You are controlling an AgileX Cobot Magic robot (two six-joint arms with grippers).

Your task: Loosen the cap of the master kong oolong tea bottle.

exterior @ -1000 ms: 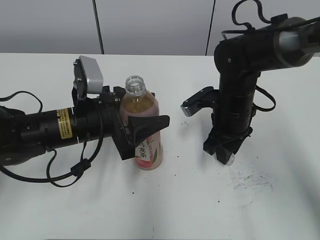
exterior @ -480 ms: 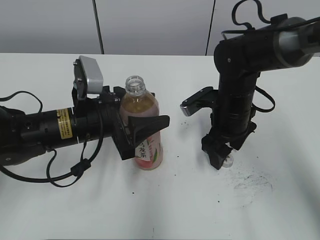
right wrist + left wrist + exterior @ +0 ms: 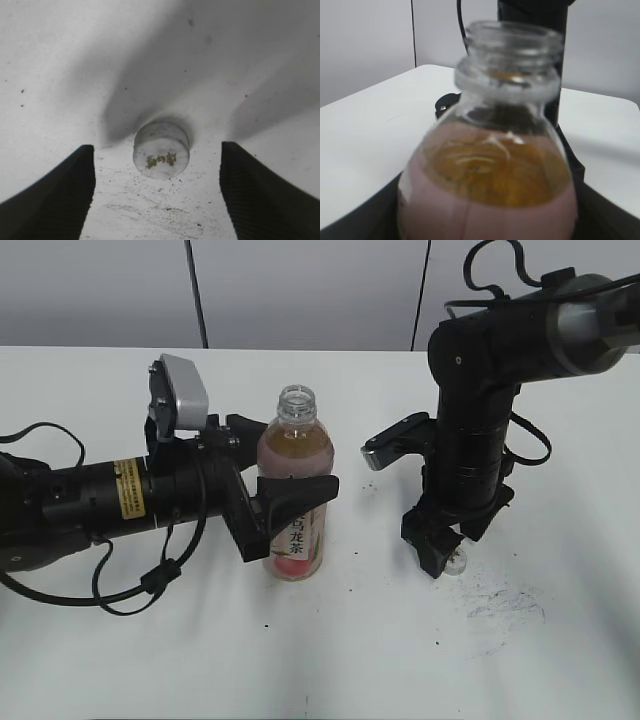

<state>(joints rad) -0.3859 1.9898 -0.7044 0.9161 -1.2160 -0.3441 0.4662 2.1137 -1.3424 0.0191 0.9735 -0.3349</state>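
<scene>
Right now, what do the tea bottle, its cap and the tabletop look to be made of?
Master Kong oolong tea bottle: clear, glossy plastic by the look; the amber tea shows through it, and a printed pink-and-white label wraps it.
Cap: likely matte white-grey plastic, with small gold lettering on top.
Table: smooth matte white surface, possibly laminate; dark specks and scuffs show on it around the cap.

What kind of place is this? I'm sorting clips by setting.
Likely a robot lab or test bench: a bare white table, plain grey wall panels, and two robot arms working one tea bottle.
</scene>
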